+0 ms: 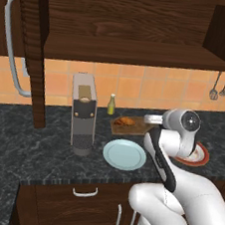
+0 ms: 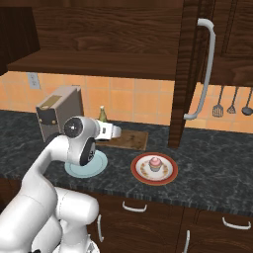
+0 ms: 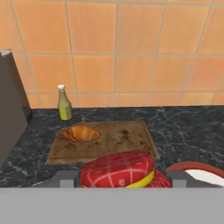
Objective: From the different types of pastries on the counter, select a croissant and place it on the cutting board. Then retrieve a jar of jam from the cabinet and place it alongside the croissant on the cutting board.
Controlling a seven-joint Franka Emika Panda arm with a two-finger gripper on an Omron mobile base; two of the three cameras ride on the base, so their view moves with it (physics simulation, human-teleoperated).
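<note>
One item of the task is done: the croissant (image 3: 80, 133) lies at the left end of the cutting board (image 3: 124, 139), near the bench's back edge. The tool (image 3: 117, 180) grips the jar of jam (image 3: 118, 169), its red lid between the fingers. A good placement would carry it forward and lower it upright onto the bare wood right of the croissant, which lies ahead and left of the tool.
</note>
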